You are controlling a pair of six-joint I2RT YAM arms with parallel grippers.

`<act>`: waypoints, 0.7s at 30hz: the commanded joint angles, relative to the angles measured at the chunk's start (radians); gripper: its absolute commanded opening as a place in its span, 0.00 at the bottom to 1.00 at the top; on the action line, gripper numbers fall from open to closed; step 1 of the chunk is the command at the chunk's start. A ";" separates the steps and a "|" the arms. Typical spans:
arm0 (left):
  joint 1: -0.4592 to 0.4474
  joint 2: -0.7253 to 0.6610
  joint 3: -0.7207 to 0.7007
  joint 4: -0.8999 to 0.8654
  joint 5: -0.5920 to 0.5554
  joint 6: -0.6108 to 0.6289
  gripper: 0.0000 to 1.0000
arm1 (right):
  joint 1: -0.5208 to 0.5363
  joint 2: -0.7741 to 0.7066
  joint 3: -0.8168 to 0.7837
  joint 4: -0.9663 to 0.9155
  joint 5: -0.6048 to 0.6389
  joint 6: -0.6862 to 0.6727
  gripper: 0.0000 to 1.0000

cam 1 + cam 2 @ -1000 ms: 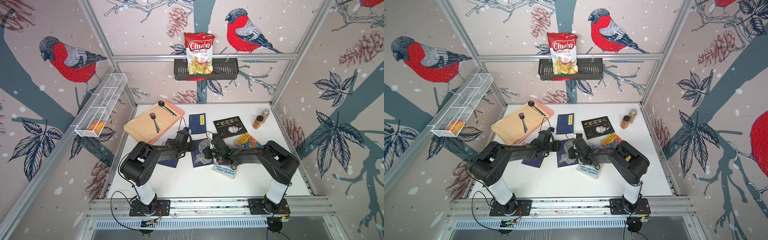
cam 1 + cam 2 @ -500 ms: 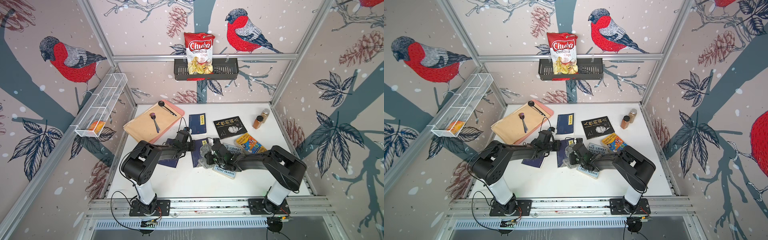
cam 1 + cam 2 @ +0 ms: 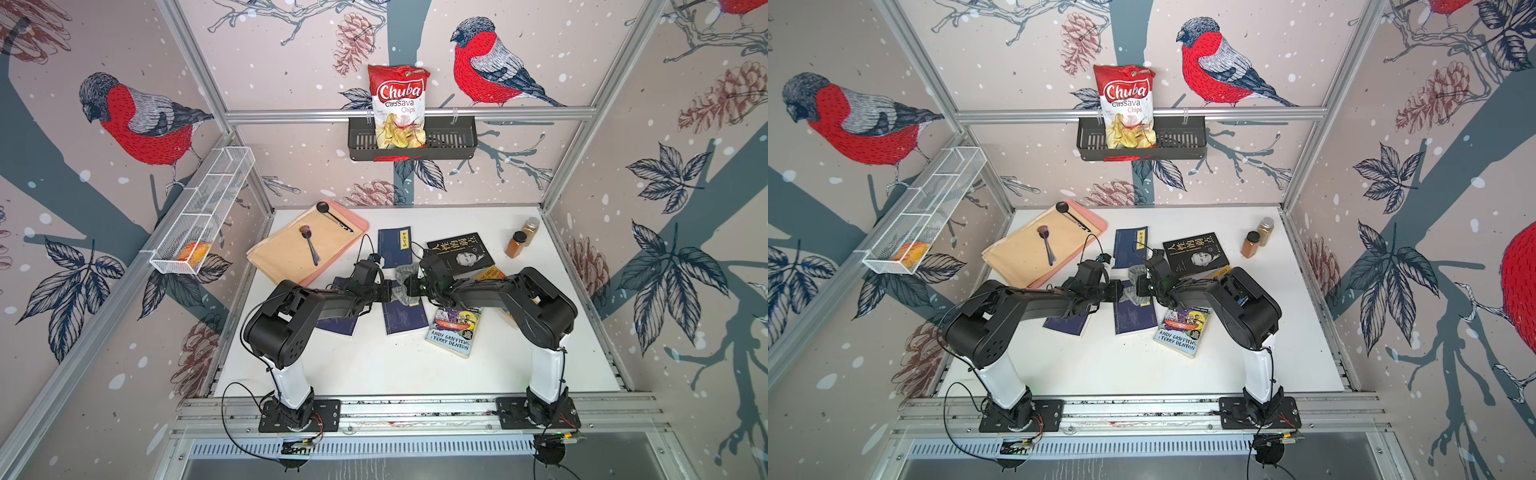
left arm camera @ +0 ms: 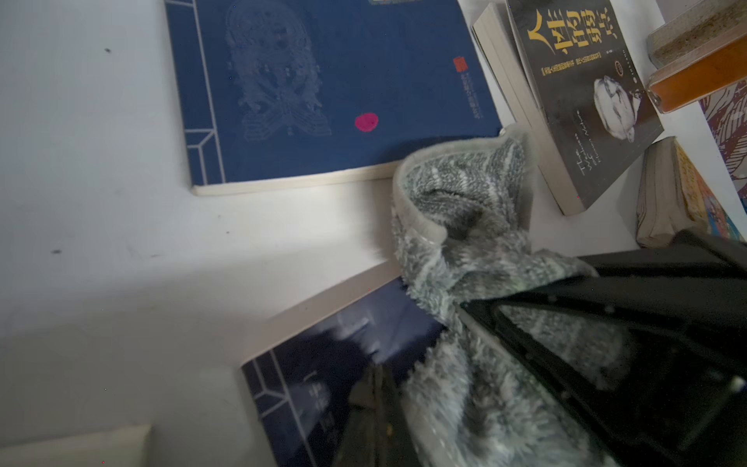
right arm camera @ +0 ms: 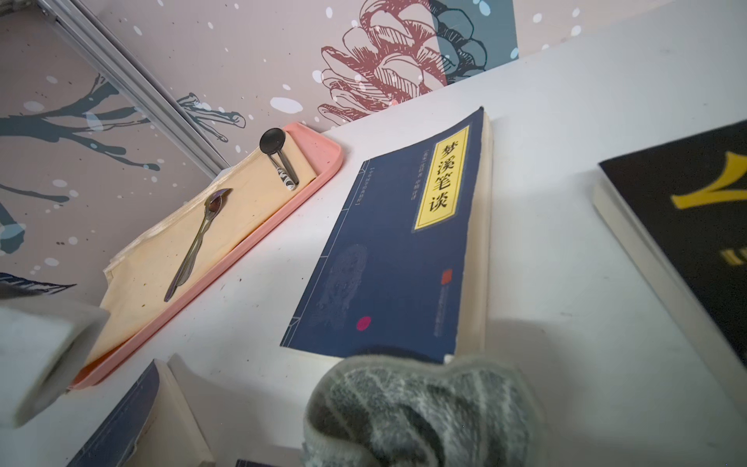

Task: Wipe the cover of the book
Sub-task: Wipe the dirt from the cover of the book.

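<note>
The dark blue book [image 3: 405,318] [image 3: 1133,320] lies flat in the middle of the table, in both top views. A fluffy grey cloth [image 3: 403,282] [image 3: 1133,286] is bunched at the book's far end and spills over its far edge. My right gripper [image 3: 411,289] [image 3: 1144,286] is shut on the cloth, which hides its fingers in the right wrist view [image 5: 420,412]. My left gripper [image 3: 385,291] [image 4: 376,412] is shut, its tips resting on the book's cover [image 4: 307,384] beside the cloth [image 4: 465,226].
A second blue book [image 3: 395,245] lies just beyond the cloth, a third [image 3: 338,326] under my left arm. A black book [image 3: 459,253], a colourful paperback [image 3: 453,332] and two spice jars [image 3: 515,245] are to the right. A pink tray [image 3: 361,226] with spoons sits far left.
My right gripper has dragged the cloth along the cover, first toward the near side, then back up to the book's far end. The left gripper has stayed put.
</note>
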 commanded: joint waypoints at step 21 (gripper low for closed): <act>0.002 0.005 -0.048 -0.183 -0.009 0.003 0.00 | -0.014 0.024 -0.070 -0.208 0.039 0.022 0.00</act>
